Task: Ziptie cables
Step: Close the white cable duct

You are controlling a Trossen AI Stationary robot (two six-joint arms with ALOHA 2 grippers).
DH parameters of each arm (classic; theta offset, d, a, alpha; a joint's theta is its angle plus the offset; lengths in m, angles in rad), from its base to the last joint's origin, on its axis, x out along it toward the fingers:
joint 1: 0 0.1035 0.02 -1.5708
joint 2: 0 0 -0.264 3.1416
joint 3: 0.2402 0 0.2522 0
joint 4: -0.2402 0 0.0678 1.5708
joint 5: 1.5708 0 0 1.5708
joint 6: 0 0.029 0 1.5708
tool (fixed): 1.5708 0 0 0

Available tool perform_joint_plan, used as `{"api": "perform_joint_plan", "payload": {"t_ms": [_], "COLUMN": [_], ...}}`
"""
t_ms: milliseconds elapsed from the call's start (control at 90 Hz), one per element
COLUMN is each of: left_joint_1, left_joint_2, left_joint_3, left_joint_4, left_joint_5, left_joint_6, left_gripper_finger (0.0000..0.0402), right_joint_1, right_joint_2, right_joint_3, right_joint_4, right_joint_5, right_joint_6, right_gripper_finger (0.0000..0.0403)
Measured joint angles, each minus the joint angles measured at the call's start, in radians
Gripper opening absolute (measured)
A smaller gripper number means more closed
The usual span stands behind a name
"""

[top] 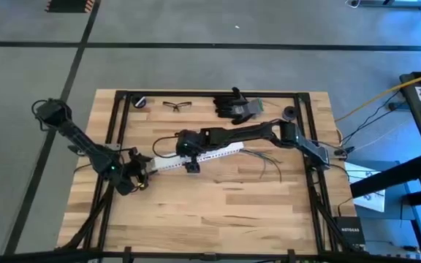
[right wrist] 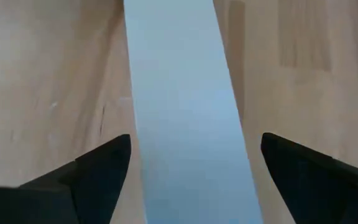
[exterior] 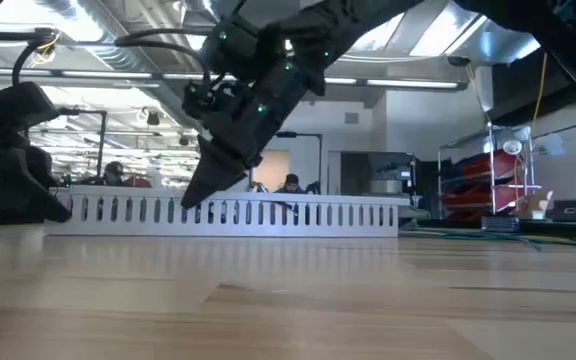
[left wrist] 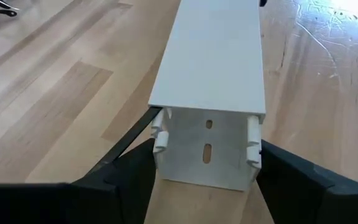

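Note:
A long white slotted duct (top: 196, 155) with a plain lid lies on the wooden table, slanting from near left to far right. My left gripper (left wrist: 207, 174) is shut on its left end. My right gripper (right wrist: 194, 168) reaches in from the right and stands open over the duct's middle (exterior: 228, 213), pointing down, with one finger on either side of the lid. The cables (top: 269, 155), thin dark loose wires, lie on the table right of the duct, apart from both grippers. My left gripper pinches the duct's open left end by its two slotted side walls (left wrist: 160, 140) between its two fingers. The fingers come in roughly level from the table's left and lie along the duct. The duct rests on the table (exterior: 288, 300).
Along the far edge lie a small black roll (top: 142, 101), safety glasses (top: 177, 106), black gloves (top: 236, 107) and a small black round part (top: 289, 112). A black frame (top: 305, 131) borders the table. Bare wood (top: 225, 212) fills the near half.

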Motion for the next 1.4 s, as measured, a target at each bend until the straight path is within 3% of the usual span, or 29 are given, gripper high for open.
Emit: {"api": "perform_joint_plan", "payload": {"t_ms": [289,778,1267,1400], "left_joint_1": [0.001,0.007,0.008,0.008], "left_joint_2": [0.000,0.001,0.002,0.002], "left_joint_3": [0.000,0.000,0.000,0.000], "left_joint_4": [-0.003,0.008,0.016,0.026], "left_joint_5": [0.002,0.004,0.005,0.005], "left_joint_6": [-0.001,-0.002,0.001,-0.003], "left_gripper_finger": [0.0234,0.0234,0.0234,0.0234], "right_joint_1": [0.001,0.022,0.021,0.022], "right_joint_2": [-0.002,0.025,0.037,0.037], "right_joint_3": [0.008,0.008,0.009,0.011], "right_joint_4": [0.001,0.132,0.147,0.129], "right_joint_5": [-0.003,-0.024,-0.016,-0.017], "right_joint_6": [-0.012,0.003,0.021,0.023], "right_gripper_finger": [0.0204,0.0212,0.0210,0.0226]}}
